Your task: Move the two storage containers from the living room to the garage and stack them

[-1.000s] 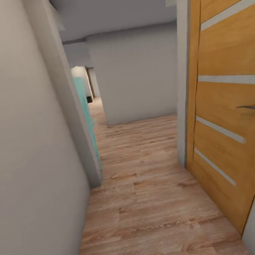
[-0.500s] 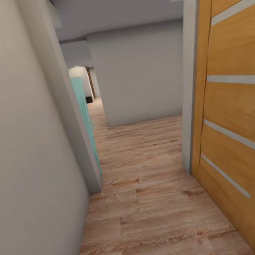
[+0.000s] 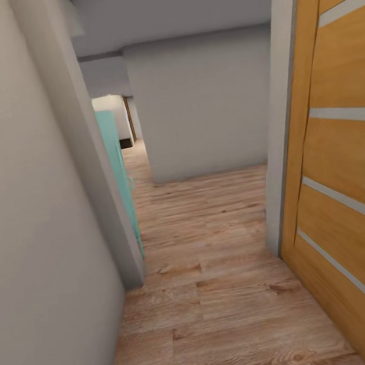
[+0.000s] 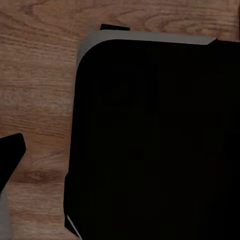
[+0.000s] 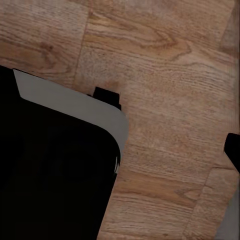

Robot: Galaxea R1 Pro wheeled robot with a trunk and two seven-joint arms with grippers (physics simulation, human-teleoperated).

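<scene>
In the head view, a narrow corridor with a wood-plank floor [image 3: 220, 295] is seen running up the middle of the frame. A grey wall [image 3: 30, 233] fills the left side, with a teal panel [image 3: 118, 170] behind its corner, and an orange-brown wooden door [image 3: 349, 177] stands open along the right edge. A white wall block [image 3: 199, 107] closes the centre, with a passage leading on at the centre left. Neither storage container is seen here, so their place cannot be told; the carrying is judged not yet begun or interrupted.

In the left wrist view, a large black, rounded body with a grey rim [image 4: 155, 135] is shown over brown planks; it is taken to be part of the robot. The state of the left fingers cannot be told.

In the right wrist view, a like black body with a grey edge [image 5: 55, 170] is seen at lower left over the planks. Whether the right fingers are released or clenched cannot be told.

The risk is judged to lie in the tight passage: the base could be clipped against the left wall corner or the door leaf if steered off-centre
</scene>
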